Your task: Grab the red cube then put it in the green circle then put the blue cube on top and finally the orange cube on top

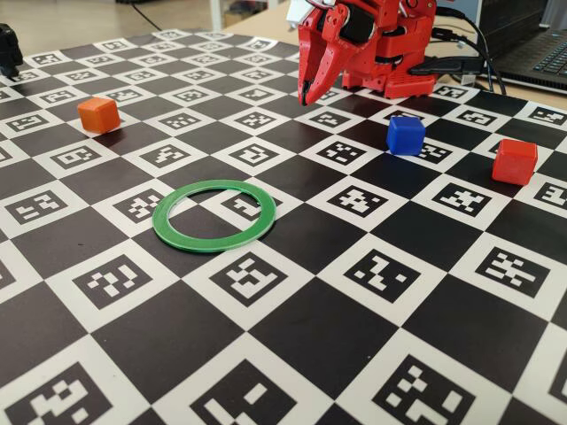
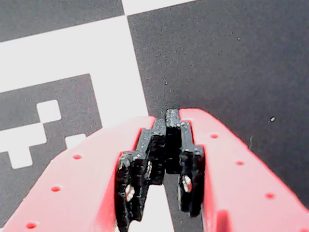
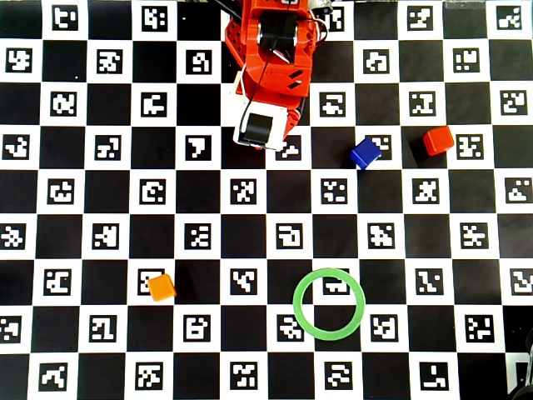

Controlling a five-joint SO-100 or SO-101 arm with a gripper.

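Checkerboard marker mat (image 1: 292, 332) covered the tabletop; laptop (image 1: 540, 49) behind. Tool (image 2: 166, 145) pressed together, empty, above the mat. Green circle (image 1: 214, 215) empty; blue cube (image 1: 406, 135) near red cube (image 1: 515, 161); orange cube (image 1: 97, 114) well apart.

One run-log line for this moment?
gripper: shut, empty | red cube: untouched | green circle: empty | stage: not started

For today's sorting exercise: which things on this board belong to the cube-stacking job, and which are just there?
Belong to the job:
red cube
blue cube
orange cube
green circle
gripper, shut and empty

Just there:
checkered marker board
laptop at the fixed view's top right
cables behind the arm
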